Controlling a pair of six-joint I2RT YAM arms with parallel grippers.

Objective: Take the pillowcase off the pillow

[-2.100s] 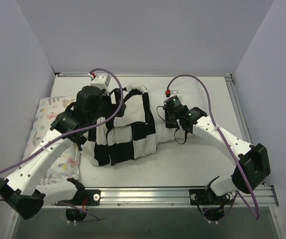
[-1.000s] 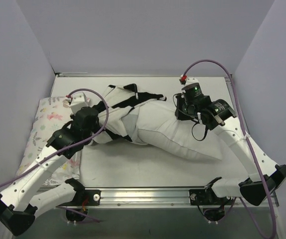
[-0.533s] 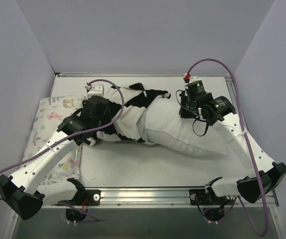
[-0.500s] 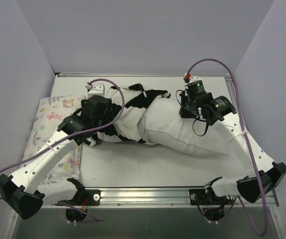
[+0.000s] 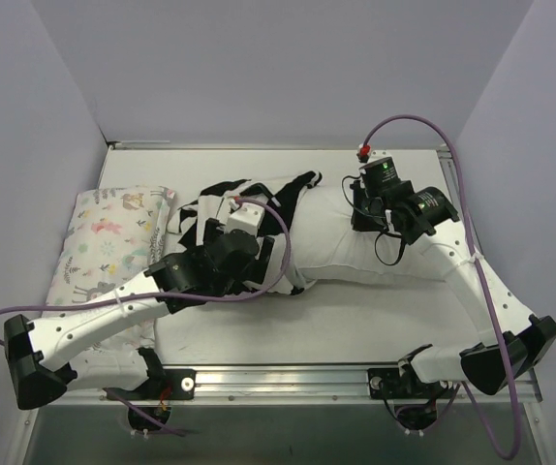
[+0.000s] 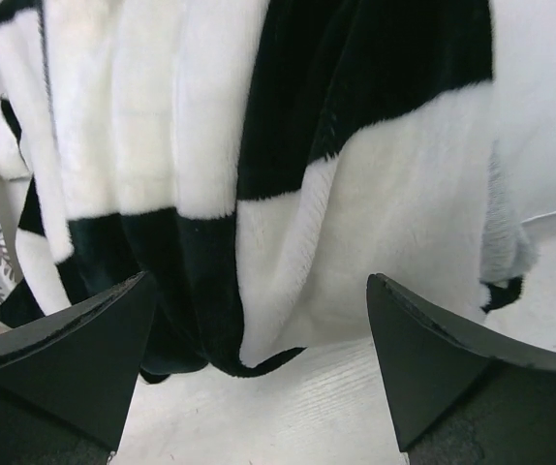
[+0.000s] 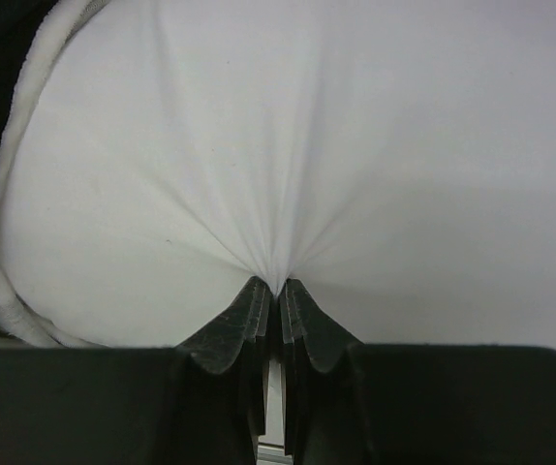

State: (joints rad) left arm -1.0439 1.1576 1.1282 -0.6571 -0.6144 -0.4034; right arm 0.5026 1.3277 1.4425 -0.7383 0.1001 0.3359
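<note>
- Here, the pillowcase (image 5: 290,192) lies gathered in thick black and white folds at the left end of the pillow (image 5: 365,257), in the middle of the table (image 5: 355,310).
- Most of the pillow shows bare and white, stretching from the bunched cover toward the right side of the table.
- Whether the cover wraps the pillow's left end or only lies against it cannot be told from above, because the left arm crosses over that spot.
- The left gripper (image 6: 259,281) has its fingers (image 6: 84,349) spread wide apart and holds nothing; the fuzzy folds of the pillowcase (image 6: 288,116) hang just ahead of it, above a strip of bare table.
- The right gripper (image 7: 278,287) is clamped on the pillow (image 7: 355,145), its two fingers pressed together on a pinch of smooth white cloth that puckers into creases fanning out from the grip.
- From above, that right gripper (image 5: 363,219) sits over the middle of the pillow's bare part.
- A second pillow (image 5: 113,237), pale with small pastel animals, lies along the left side of the table, just beside the bunched cover.
</note>
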